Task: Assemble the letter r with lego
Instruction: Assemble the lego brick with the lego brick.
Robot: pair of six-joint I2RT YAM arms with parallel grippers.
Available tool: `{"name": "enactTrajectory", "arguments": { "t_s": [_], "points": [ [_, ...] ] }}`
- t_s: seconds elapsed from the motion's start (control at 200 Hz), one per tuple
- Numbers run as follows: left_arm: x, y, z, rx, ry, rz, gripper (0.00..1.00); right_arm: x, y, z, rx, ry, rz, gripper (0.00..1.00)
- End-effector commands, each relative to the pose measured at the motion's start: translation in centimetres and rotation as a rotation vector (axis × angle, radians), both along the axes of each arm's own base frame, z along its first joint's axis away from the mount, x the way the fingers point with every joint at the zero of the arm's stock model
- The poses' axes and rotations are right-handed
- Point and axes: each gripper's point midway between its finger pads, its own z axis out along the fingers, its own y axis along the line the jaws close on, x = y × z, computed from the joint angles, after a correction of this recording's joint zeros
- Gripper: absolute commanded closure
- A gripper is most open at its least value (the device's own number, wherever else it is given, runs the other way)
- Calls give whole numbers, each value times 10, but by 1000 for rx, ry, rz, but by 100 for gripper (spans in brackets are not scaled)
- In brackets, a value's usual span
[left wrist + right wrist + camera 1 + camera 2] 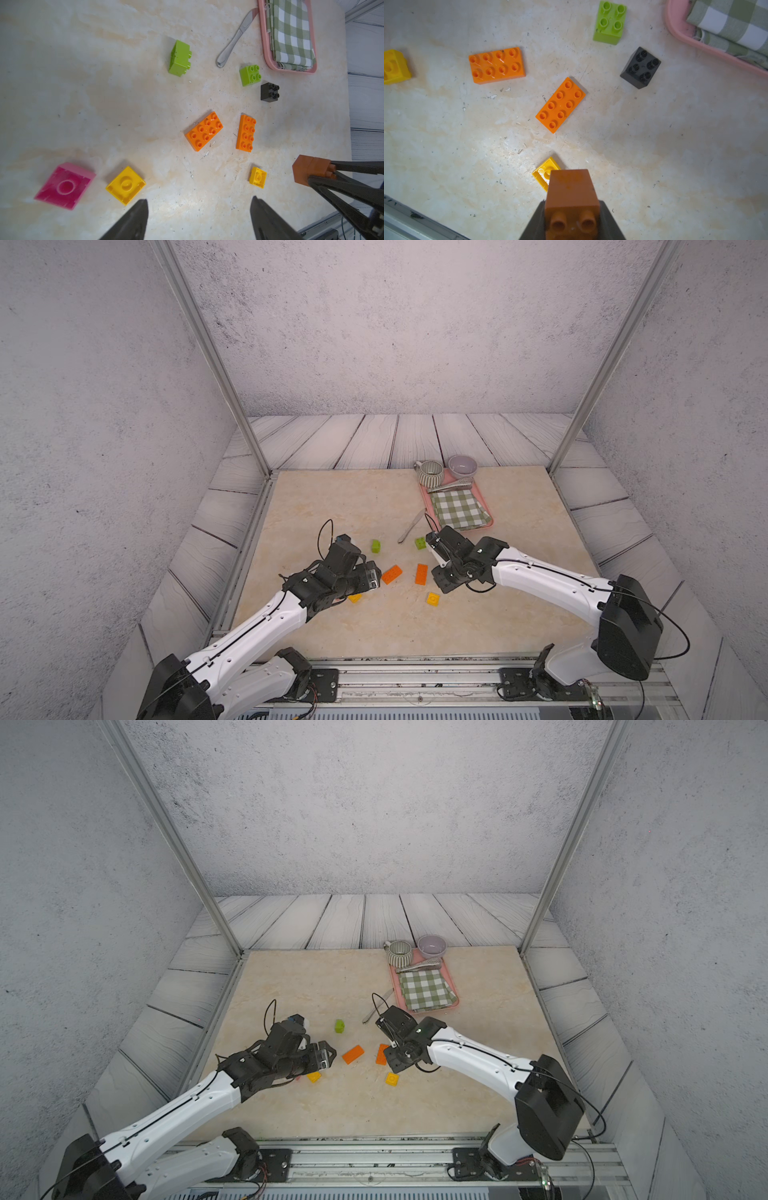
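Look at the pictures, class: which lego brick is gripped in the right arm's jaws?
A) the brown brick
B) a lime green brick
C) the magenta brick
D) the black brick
A: in the right wrist view the brown brick sits clamped between the right arm's jaws, studs facing the camera.

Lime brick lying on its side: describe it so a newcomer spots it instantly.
Find the pink tray with the checked cloth at the table's far side; a knife lies just off its edge. Beyond the knife's handle end, away from the tray, is the lime brick on its side. The other lime brick, by the tray, sits studs up; this one's studs point sideways.
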Motion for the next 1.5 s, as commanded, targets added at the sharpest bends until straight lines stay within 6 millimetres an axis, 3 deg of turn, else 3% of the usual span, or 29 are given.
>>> {"name": "enactTrajectory", "arguments": {
  "t_s": [0.0,0.175,0.36,0.58,0.791,0.911,1.071,1.236,1.491],
  "points": [
    [-6,16,-14,45,46,13,19,7,8,12,12,-23,5,100],
    [4,11,-19,22,54,-7,23,28,13,21,-42,-61,-9,100],
    [18,-6,-17,-8,43,-64,24,59,6,23,-83,-55,-85,100],
    [41,-34,-14,-57,28,-132,24,95,8,15,-107,-11,-142,100],
    [65,-67,-19,-120,69,-201,25,123,-15,1,-124,65,-313,100],
    [79,-81,-24,-148,73,-216,25,129,-22,-11,-85,130,-461,100],
    [91,-96,-30,-175,83,-238,25,129,-17,-26,-66,186,-577,100],
    [93,-117,-41,-241,111,-296,27,131,-13,-34,-35,196,-617,100],
    [93,-125,-54,-254,140,-316,29,136,-12,-39,-44,190,-610,100]
  ]
}}
